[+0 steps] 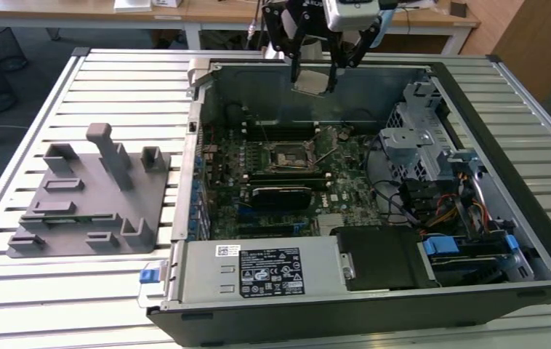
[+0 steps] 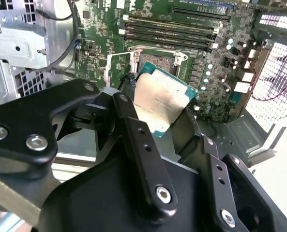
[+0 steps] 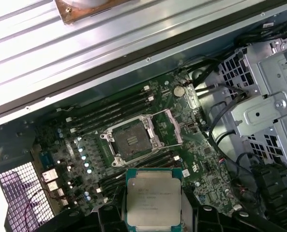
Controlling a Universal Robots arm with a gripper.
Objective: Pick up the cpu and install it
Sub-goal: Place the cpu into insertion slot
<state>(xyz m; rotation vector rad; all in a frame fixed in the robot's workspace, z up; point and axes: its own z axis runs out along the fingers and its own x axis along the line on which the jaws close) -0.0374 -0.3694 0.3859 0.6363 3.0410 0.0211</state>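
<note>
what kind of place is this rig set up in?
Likely a robotics lab or workshop: an open computer case sits on a slatted metal table, a grey fixture block beside it, office desks behind. The gripper holds the cpu.

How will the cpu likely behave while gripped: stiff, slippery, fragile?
Probably stiff: the cpu looks like a flat plate with a metal top. Possibly slippery, since the gripper pinches its thin edges. Held over the open case, a drop might damage it.
</note>
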